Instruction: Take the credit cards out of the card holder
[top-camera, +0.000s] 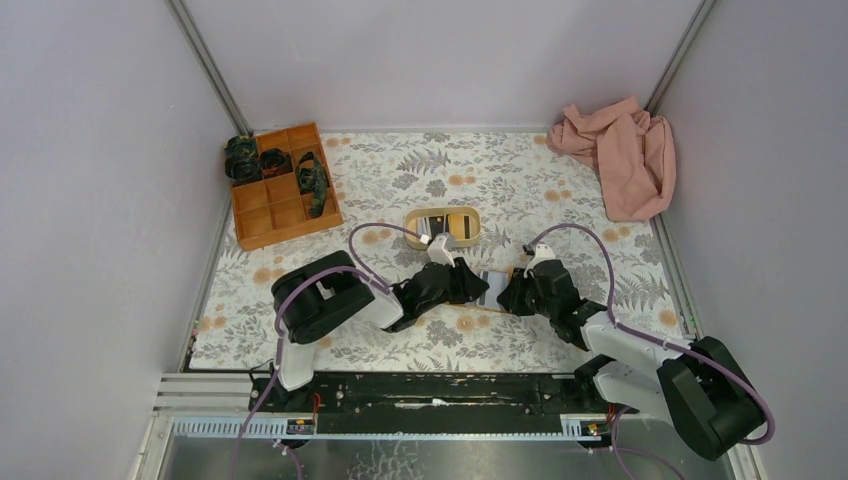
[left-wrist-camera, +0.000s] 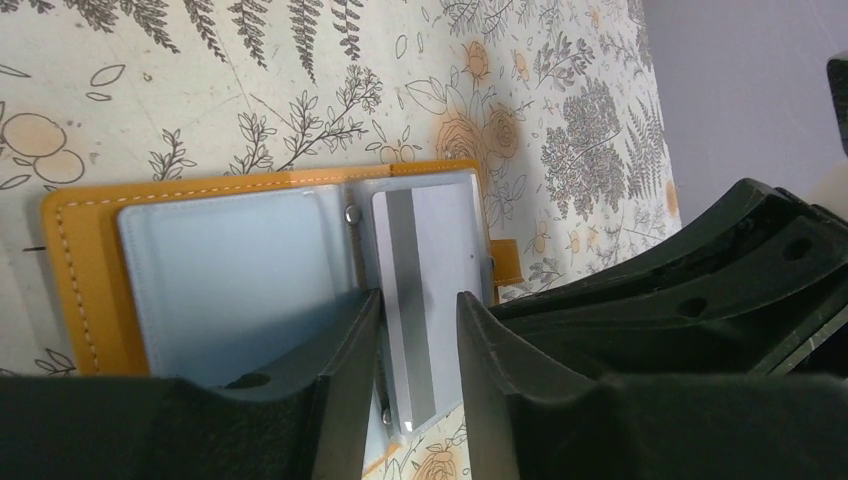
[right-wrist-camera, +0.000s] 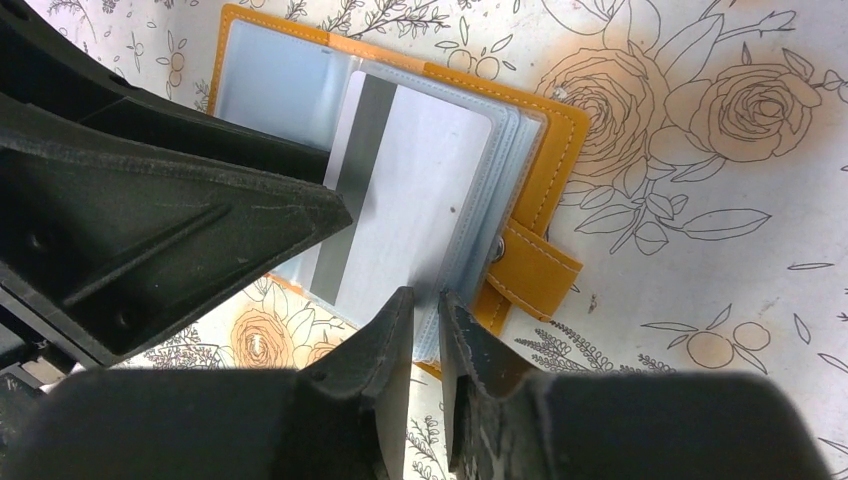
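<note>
An orange-tan, leather-look folding card holder (top-camera: 492, 288) is pictured lying open on the floral-patterned bench (top-camera: 560, 190) between the two arms, its light blue sleeves (left-wrist-camera: 230, 270) turned upward. A silver-grey card (right-wrist-camera: 420, 190) with a dark stripe is seen sticking out past the holder's edge. The left tool (left-wrist-camera: 418, 300) is spread to either side of that card; whether it is gripped cannot be told. The right tool (right-wrist-camera: 425, 300) is almost pressed together, pinching the sleeves' edge beside the snap tab (right-wrist-camera: 535, 265).

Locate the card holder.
Top view: the card holder lies open mid-table, between the left gripper and right gripper, just on the near side of the beige tray.
</note>
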